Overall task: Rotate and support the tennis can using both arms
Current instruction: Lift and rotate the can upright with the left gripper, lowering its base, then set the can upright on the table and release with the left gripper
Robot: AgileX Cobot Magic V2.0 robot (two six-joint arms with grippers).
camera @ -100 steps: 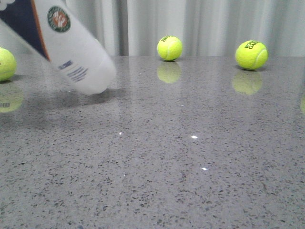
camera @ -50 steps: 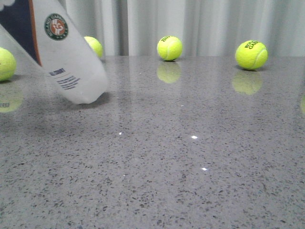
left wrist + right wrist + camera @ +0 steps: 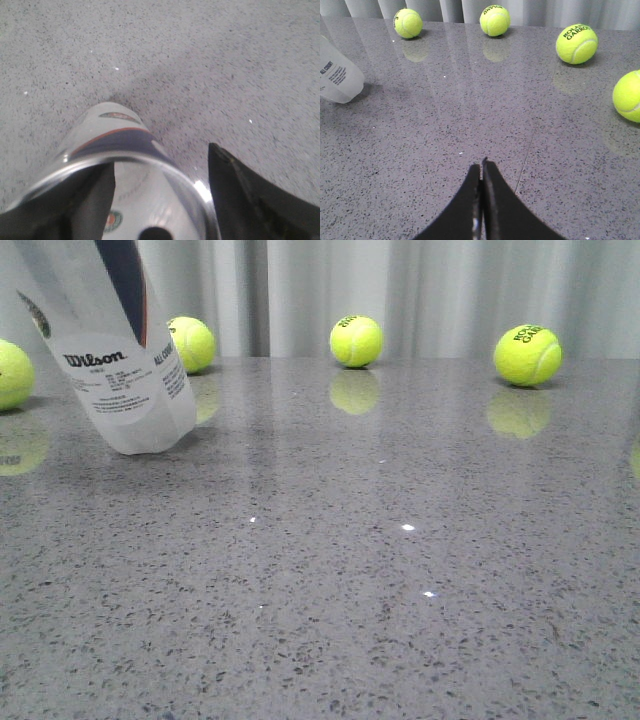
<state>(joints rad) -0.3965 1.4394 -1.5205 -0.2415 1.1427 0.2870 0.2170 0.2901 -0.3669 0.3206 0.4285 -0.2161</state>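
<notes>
Tennis can [image 3: 118, 360] now steeper, turned, in left hand [image 3: 160, 200]'s opening clamp; right hand [image 3: 481, 170] together.

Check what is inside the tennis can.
The left wrist view looks into the tennis can past its silver rim: one of the black fingers reaches inside. No ball shows; the lower interior is hidden.

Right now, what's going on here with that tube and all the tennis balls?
The left gripper is letting go of the tennis can at its silver-rimmed open end, one finger inside the mouth and one outside. The can is tilted, its closed bottom end down at the grey speckled table; whether it touches is unclear. The right gripper hangs shut and empty over the table, well away from the can, so it is not supporting it. Several yellow-green tennis balls sit loose toward the back.
</notes>
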